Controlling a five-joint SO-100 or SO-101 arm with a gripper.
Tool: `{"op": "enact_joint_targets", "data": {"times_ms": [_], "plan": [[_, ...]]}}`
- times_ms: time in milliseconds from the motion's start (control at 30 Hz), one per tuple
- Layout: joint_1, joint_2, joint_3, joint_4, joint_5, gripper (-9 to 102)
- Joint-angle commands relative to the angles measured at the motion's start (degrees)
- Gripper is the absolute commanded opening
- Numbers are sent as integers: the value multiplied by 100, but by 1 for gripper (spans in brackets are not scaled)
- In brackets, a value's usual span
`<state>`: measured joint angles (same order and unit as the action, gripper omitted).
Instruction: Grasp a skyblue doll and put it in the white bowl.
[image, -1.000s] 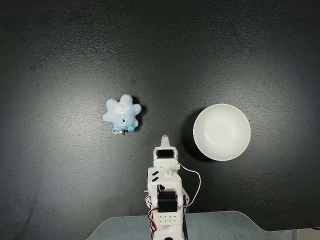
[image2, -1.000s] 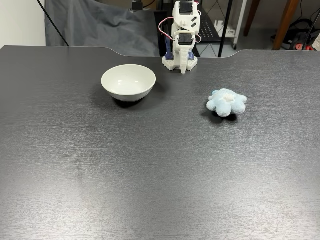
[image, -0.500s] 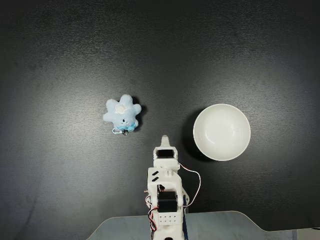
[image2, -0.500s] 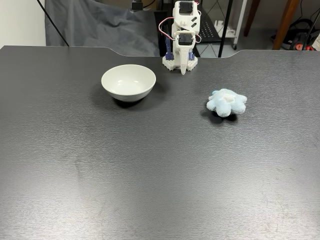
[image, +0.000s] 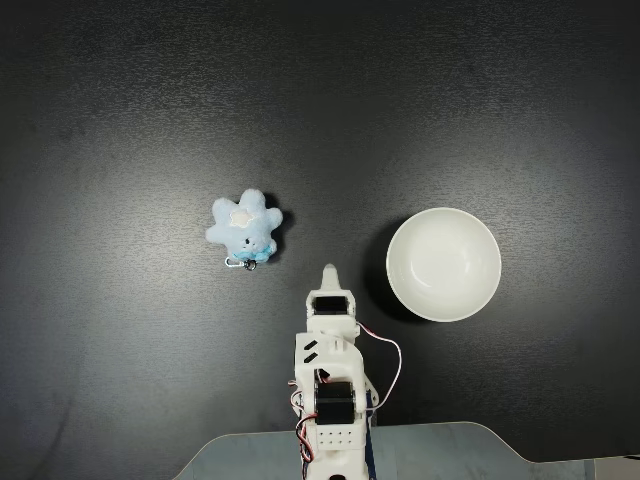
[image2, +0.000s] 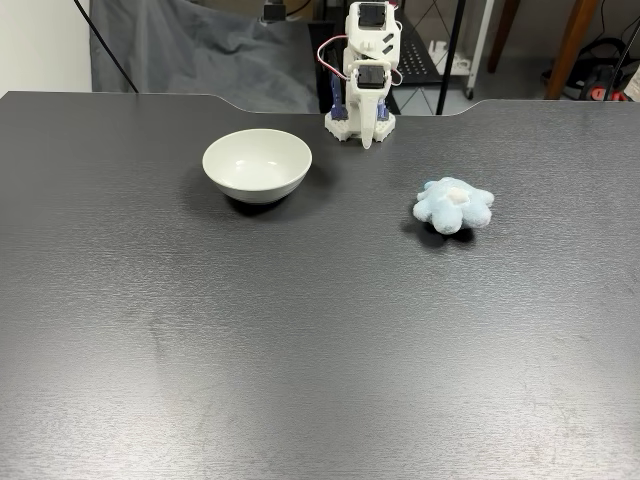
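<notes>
Left of centre in the overhead fixed view: skyblue doll (image: 246, 231) on the dark table (image: 120, 120), up-left of the fingers (image: 329, 270), apart. White bowl (image: 444, 264) right of them, empty. Arm folded at its base, tip pointed down; fingers appear together.

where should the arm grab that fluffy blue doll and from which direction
Probably from straight above, the tool closing across the skyblue doll's plump middle between two lobes. It lies flat on the bare table, nothing crowds it, and the small metal clip looks too thin to pinch.
</notes>
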<state>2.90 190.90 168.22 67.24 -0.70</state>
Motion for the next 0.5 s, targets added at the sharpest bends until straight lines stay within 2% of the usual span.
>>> {"op": "enact_joint_targets", "data": {"times_ms": [0, 100, 467], "plan": [[-35, 35, -659, -817, 35, 8], [-35, 26, -1257, -1230, 35, 8], [-44, 18, -3305, -1213, 35, 8]]}}
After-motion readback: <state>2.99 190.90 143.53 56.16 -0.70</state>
